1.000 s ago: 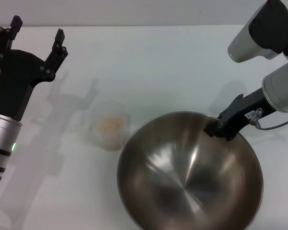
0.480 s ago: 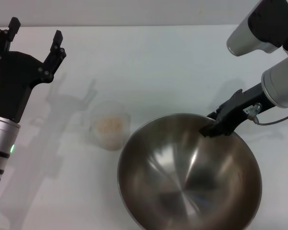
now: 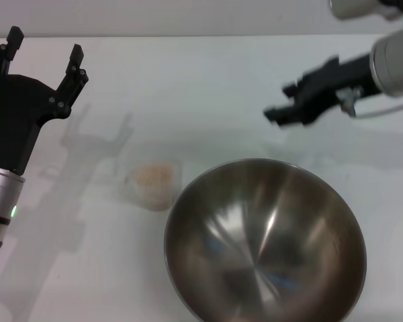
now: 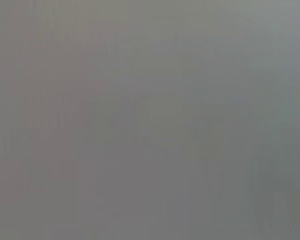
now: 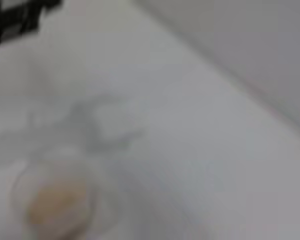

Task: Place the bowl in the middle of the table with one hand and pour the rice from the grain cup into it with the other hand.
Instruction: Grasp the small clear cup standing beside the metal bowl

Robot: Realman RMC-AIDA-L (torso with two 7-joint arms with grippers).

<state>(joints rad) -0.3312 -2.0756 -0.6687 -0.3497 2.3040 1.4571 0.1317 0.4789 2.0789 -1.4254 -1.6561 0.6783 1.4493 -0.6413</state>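
Seeing bowl (image 3: 265, 245) set mid-counter (image 3: 188, 87), empty | cup (image 3: 152, 182) with rice (image 3: 152, 176) touching its left rim | left tool (image 3: 43, 59) spread, empty, nearer cup | right tool (image 3: 282, 113) beyond bowl, opening, empty

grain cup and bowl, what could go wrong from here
1. The grain cup stands close beside the bowl; the left gripper, fingers open, holds nothing yet and could nudge the bowl's rim or tip the cup while reaching in.
2. The cup is small and clear with the rice inside, so a squeeze off centre might spill grains on the table.
3. The right gripper is off the bowl, so nothing steadies it during pouring.
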